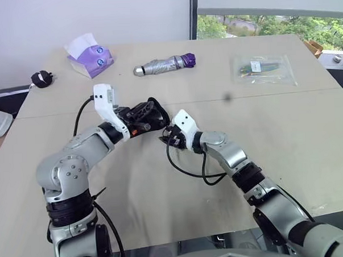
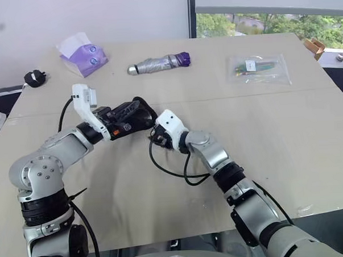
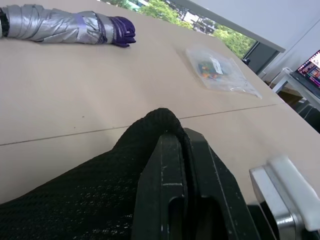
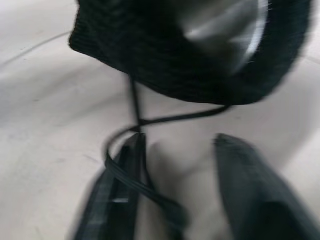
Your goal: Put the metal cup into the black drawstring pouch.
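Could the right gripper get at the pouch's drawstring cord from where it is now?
Probably yes: the right gripper sits just below the black drawstring pouch, its jaws apart, with the cord dangling between them and nothing blocking it.

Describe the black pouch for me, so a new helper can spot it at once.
On the pale table, look to the middle, between the robot's two arms. The left gripper holds the black pouch above the tabletop, a shiny metal cup showing in its mouth and a thin cord hanging below. It is soft mesh fabric, unlike the hard little black plug at the far left edge.
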Motion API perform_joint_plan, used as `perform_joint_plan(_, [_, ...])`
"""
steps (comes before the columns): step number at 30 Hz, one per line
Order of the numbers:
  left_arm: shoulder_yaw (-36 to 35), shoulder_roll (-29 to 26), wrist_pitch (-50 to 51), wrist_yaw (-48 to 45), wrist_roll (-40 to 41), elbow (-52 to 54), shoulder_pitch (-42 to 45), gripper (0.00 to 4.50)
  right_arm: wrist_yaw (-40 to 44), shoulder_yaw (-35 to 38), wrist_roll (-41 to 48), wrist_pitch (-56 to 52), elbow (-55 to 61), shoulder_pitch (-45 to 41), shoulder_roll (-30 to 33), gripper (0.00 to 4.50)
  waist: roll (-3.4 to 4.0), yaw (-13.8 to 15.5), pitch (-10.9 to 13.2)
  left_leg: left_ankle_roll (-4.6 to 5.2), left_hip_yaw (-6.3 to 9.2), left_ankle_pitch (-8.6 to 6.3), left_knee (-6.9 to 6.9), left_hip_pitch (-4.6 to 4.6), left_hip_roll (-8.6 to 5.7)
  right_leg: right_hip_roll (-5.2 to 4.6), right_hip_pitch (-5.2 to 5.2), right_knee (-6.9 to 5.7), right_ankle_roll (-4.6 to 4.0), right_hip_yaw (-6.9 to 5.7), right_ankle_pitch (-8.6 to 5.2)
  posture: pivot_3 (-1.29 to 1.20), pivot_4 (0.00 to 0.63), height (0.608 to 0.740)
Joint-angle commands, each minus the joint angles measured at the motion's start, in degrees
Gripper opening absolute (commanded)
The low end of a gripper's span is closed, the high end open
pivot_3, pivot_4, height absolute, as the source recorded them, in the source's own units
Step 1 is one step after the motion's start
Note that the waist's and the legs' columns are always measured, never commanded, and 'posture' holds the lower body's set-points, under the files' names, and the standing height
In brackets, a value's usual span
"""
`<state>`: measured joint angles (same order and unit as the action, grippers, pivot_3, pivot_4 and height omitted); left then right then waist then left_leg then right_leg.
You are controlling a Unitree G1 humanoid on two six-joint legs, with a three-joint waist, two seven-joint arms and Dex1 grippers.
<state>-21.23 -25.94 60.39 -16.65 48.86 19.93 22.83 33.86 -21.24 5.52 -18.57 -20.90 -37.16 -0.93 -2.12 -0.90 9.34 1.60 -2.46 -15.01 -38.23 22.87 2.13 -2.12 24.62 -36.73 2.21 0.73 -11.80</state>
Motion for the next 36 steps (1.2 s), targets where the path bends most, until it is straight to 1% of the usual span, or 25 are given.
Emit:
perform_joint_plan(1, [-1.6, -0.9, -1.4, 0.6, 1.0, 3.1, -0.8, 0.0, 2.4, 0.6, 1.1, -2.9, 10.5, 1.8, 2.3, 0.04, 0.0, 0.0, 0.0, 0.0, 0.02, 0.0, 0.01, 0.0, 0.01, 0.0, 0.0, 0.0, 0.0, -0.01, 0.0, 0.0, 0.15, 0.74])
perform_joint_plan(6, [-1.2, -0.6, -2.5, 0.9, 0.8, 3.8, -2.3, 0.0, 4.9, 1.5, 3.2, -10.5, 20.8, 2.2, 6.9, 0.04, 0.01, 0.0, 0.0, 0.02, 0.06, -0.01, 0.0, -0.02, 0.01, 0.01, 0.0, -0.04, -0.01, -0.05, 0.0, 0.0, 0.15, 0.74])
perform_joint_plan(8, [-0.9, 0.2, -4.4, 0.2, 0.7, 4.5, -3.1, 0.0, 5.7, 1.8, 1.9, -12.2, 23.7, 0.8, 10.6, 0.04, 0.02, 0.0, 0.0, 0.02, 0.06, -0.01, 0.0, -0.04, 0.01, 0.01, 0.0, -0.05, -0.01, -0.05, 0.0, 0.0, 0.15, 0.74])
perform_joint_plan(11, [0.0, -1.5, -6.8, -3.1, -0.2, 5.7, -5.3, 0.0, 6.5, 2.2, -0.7, -12.4, 26.3, -2.0, 16.4, 0.04, 0.03, 0.1, 0.0, 0.03, 0.03, -0.01, -0.01, -0.02, -0.01, 0.01, 0.0, -0.02, -0.01, -0.05, 0.0, 0.0, 0.15, 0.74])
perform_joint_plan(12, [-0.2, -1.9, -7.2, -4.1, 0.5, 6.3, -5.8, 0.27, 6.5, 2.9, -1.1, -12.9, 26.9, -3.3, 18.1, 0.01, 0.02, 0.1, 0.0, 0.03, -0.02, -0.01, -0.01, -0.02, -0.02, 0.01, 0.0, 0.0, -0.02, -0.01, -0.01, 0.0, 0.15, 0.74])
perform_joint_plan(14, [0.7, -3.4, -9.4, -5.7, -1.1, 7.3, -6.5, 0.83, 7.7, 3.4, -2.9, -12.4, 28.2, -6.5, 22.5, 0.0, 0.03, 0.1, 0.0, 0.03, -0.04, -0.02, -0.01, -0.01, -0.03, 0.02, 0.01, 0.01, -0.01, -0.01, -0.01, 0.0, 0.15, 0.74])
perform_joint_plan(15, [1.3, -4.0, -10.3, -6.2, -1.9, 7.6, -6.8, 1.31, 8.1, 3.4, -3.5, -12.0, 28.6, -7.5, 24.1, 0.0, 0.02, 0.1, 0.0, 0.03, -0.07, -0.01, 0.01, 0.02, -0.03, 0.02, 0.05, 0.02, -0.02, 0.01, -0.01, 0.0, 0.15, 0.74])
perform_joint_plan(16, [2.4, -5.4, -11.1, -8.8, -2.0, 8.8, -7.5, 1.8, 8.6, 3.9, -3.5, -12.6, 29.3, -9.0, 25.2, 0.0, 0.03, 0.1, 0.0, 0.03, -0.07, -0.02, 0.01, 0.02, -0.02, 0.04, 0.06, 0.03, -0.02, 0.01, -0.01, 0.0, 0.15, 0.74])
perform_joint_plan(17, [3.0, -6.2, -11.2, -10.7, -1.1, 9.7, -7.7, 2.18, 9.2, 4.2, -3.5, -12.9, 29.8, -10.5, 26.3, 0.0, 0.02, 0.1, 0.0, 0.03, -0.08, -0.02, 0.02, 0.01, -0.03, 0.06, 0.06, 0.03, -0.02, 0.01, -0.01, 0.0, 0.15, 0.74])
perform_joint_plan(18, [3.5, -6.6, -11.4, -11.8, -0.3, 10.3, -7.8, 2.72, 9.7, 4.5, -3.3, -13.1, 30.1, -11.4, 27.0, 0.0, 0.02, 0.1, 0.0, 0.03, -0.1, -0.02, 0.01, 0.02, -0.02, 0.1, 0.06, 0.03, -0.02, 0.02, -0.01, 0.0, 0.15, 0.74])
perform_joint_plan(19, [4.8, -7.4, -12.6, -13.2, -1.3, 10.7, -7.1, 3.09, 10.6, 4.9, -2.9, -13.5, 30.6, -13.1, 27.9, 0.0, 0.02, 0.1, 0.0, 0.03, -0.12, -0.02, 0.03, 0.01, -0.02, 0.12, 0.08, 0.04, -0.02, 0.04, -0.01, 0.0, 0.15, 0.74])
perform_joint_plan(20, [5.4, -6.9, -13.1, -13.3, -1.0, 10.2, -5.6, 3.09, 11.5, 5.5, -2.1, -14.3, 31.1, -14.6, 28.4, 0.0, 0.03, 0.1, 0.0, 0.04, -0.11, -0.02, 0.04, 0.0, 0.0, 0.13, 0.07, 0.05, -0.02, 0.03, -0.02, 0.0, 0.15, 0.74])
perform_joint_plan(22, [6.7, -5.9, -15.3, -12.5, -3.4, 7.1, -2.9, 3.09, 13.2, 7.5, 1.5, -17.6, 32.2, -16.1, 28.1, 0.0, 0.03, 0.2, 0.0, 0.04, -0.11, -0.02, 0.03, 0.02, 0.0, 0.14, 0.07, 0.05, -0.02, 0.03, -0.01, 0.0, 0.15, 0.74])
perform_joint_plan(24, [7.4, -5.2, -17.6, -12.3, -5.9, 3.9, -2.2, 3.09, 15.3, 7.6, 3.0, -17.7, 32.6, -15.2, 29.1, 0.0, 0.01, 0.3, 0.0, 0.05, -0.1, -0.02, 0.01, 0.03, -0.01, 0.14, 0.05, 0.05, -0.01, 0.02, -0.01, 0.0, 0.15, 0.74])
perform_joint_plan(26, [8.2, -5.3, -17.9, -11.7, -7.7, 1.7, -2.4, 3.09, 17.6, 6.6, 3.6, -15.4, 33.1, -11.6, 30.5, 0.0, -0.02, 0.3, 0.0, 0.06, -0.12, -0.02, 0.0, -0.01, -0.03, 0.14, 0.0, 0.07, -0.01, 0.03, -0.01, 0.0, 0.15, 0.74])
perform_joint_plan(27, [8.7, -5.3, -18.0, -11.6, -8.1, 1.8, -2.8, 3.16, 16.7, 6.5, 3.3, -14.8, 32.8, -9.8, 30.3, 0.59, -0.05, 0.3, 0.0, 0.07, -0.12, -0.03, 0.0, 0.0, -0.02, 0.13, -0.02, 0.12, 0.0, 0.03, -0.01, 0.0, 0.15, 0.74])
perform_joint_plan(28, [8.8, -5.2, -17.3, -11.2, -7.8, 2.4, -3.1, 3.16, 15.7, 6.3, 2.6, -13.4, 32.4, -8.2, 30.1, 0.83, -0.05, 0.3, 0.0, 0.08, -0.12, -0.03, 0.0, 0.0, -0.02, 0.13, -0.04, 0.14, 0.0, 0.03, -0.01, 0.0, 0.15, 0.74])
perform_joint_plan(29, [8.9, -5.2, -15.7, -10.0, -7.6, 3.2, -3.3, 3.16, 15.7, 5.6, 2.0, -12.2, 32.6, -6.4, 30.3, 1.26, -0.04, 0.3, 0.0, 0.09, -0.14, -0.04, 0.0, 0.03, 0.0, 0.13, -0.02, 0.17, 0.0, 0.04, -0.01, 0.0, 0.15, 0.74])
perform_joint_plan(30, [10.1, -6.1, -15.3, -8.4, -9.8, 4.6, -3.9, 3.16, 15.8, 5.5, 2.4, -12.6, 33.3, -4.3, 30.3, 1.7, -0.04, 0.3, 0.0, 0.1, -0.15, -0.04, 0.0, 0.09, 0.01, 0.13, 0.02, 0.19, 0.01, 0.05, -0.01, 0.0, 0.15, 0.74])
perform_joint_plan(31, [11.1, -6.8, -15.3, -7.7, -11.2, 6.9, -4.9, 3.16, 15.4, 5.8, 3.1, -13.6, 34.1, -2.5, 29.8, 2.0, -0.01, 0.2, 0.0, 0.11, -0.16, -0.05, 0.0, 0.1, 0.02, 0.12, 0.04, 0.2, 0.01, 0.06, -0.01, 0.0, 0.15, 0.74])
perform_joint_plan(34, [13.3, -7.7, -11.2, -5.1, -10.4, 15.4, -8.1, 3.16, 14.0, 6.4, 3.8, -13.3, 36.6, 2.3, 29.2, 2.0, 0.0, 0.1, 0.0, 0.12, -0.19, -0.06, 0.02, 0.13, 0.06, 0.13, 0.08, 0.22, 0.02, 0.12, -0.01, 0.0, 0.15, 0.74])
perform_joint_plan(36, [15.2, -8.7, -8.6, -3.8, -10.5, 19.9, -10.7, 3.16, 14.5, 7.8, 6.7, -13.3, 39.8, 6.1, 28.8, 2.0, 0.0, 0.1, 0.0, 0.12, -0.17, -0.06, 0.02, 0.13, 0.07, 0.11, 0.08, 0.22, 0.02, 0.12, -0.02, 0.0, 0.15, 0.74])
